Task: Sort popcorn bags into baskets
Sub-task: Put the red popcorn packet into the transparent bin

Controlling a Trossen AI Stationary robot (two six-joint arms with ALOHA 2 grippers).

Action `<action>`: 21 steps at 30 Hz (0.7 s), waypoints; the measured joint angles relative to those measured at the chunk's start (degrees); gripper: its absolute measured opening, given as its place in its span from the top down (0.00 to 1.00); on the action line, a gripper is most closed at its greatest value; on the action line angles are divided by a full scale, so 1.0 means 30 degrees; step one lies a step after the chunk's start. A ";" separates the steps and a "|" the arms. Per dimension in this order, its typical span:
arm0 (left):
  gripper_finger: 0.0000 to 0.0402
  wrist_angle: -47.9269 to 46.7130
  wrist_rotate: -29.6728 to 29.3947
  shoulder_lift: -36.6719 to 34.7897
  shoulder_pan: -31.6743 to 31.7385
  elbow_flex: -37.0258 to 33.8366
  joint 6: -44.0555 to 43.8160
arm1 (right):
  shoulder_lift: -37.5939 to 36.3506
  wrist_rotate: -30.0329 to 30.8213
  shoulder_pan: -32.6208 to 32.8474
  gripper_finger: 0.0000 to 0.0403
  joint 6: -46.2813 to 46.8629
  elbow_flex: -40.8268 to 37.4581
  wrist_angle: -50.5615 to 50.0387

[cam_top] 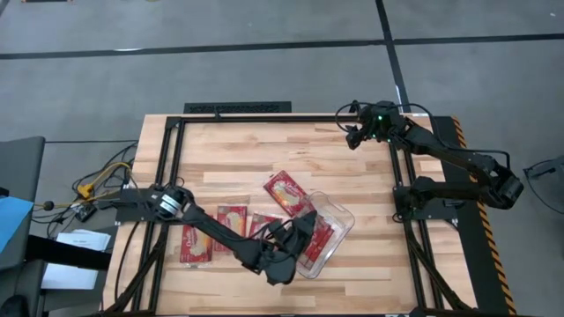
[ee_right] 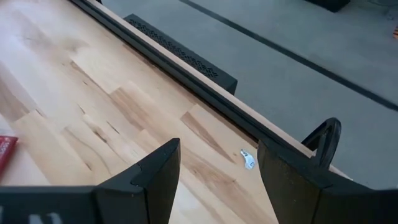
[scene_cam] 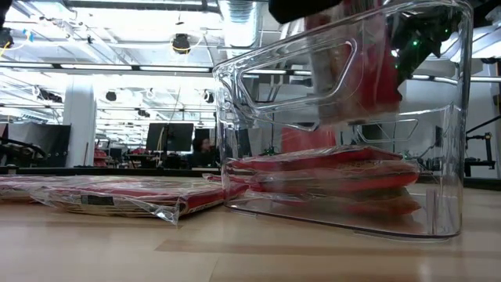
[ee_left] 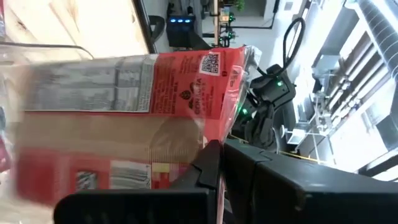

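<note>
A clear basket (cam_top: 348, 216) (scene_cam: 438, 157) stands near the table's middle front, with red popcorn bags (scene_cam: 329, 168) lying flat inside it. My left gripper (cam_top: 306, 227) (ee_left: 211, 155) reaches level over the basket's near-left rim, shut on another popcorn bag (ee_left: 124, 106) (scene_cam: 344, 70). That bag hangs above the ones inside. More bags lie flat on the table to the basket's left (cam_top: 196, 245) (cam_top: 231, 227) (scene_cam: 117, 196), and one (cam_top: 286, 192) lies at the basket's far side. My right gripper (cam_top: 355, 134) (ee_right: 217, 165) waits open above the far right of the table. My left gripper pinches the popcorn bag between its two fingers at one edge (ee_left: 198, 140), coming level from the table's left. The bag's back, with its printed panel, faces the wrist camera. The bag is lifted clear and hangs tilted inside the basket's upper part, above the bags lying there.
A black metal frame (cam_top: 264, 117) runs round the table's far and side edges. A small white scrap (ee_right: 248, 160) lies near the far rail. Bare wood (cam_top: 247, 150) stretches across the far half of the table. Cables (cam_top: 101, 180) lie off the left edge.
</note>
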 joint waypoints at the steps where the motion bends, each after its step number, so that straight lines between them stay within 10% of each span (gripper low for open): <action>1: 1.00 -0.0045 0.0038 0.0000 0.0071 0.0000 -0.0008 | 0.0000 -0.0001 0.0004 0.41 -0.0119 0.0000 0.0000; 21: 1.00 -0.3441 0.1483 -0.0007 0.0271 0.0000 -0.3614 | 0.0000 0.0017 0.0000 0.41 -0.0250 0.0000 0.0421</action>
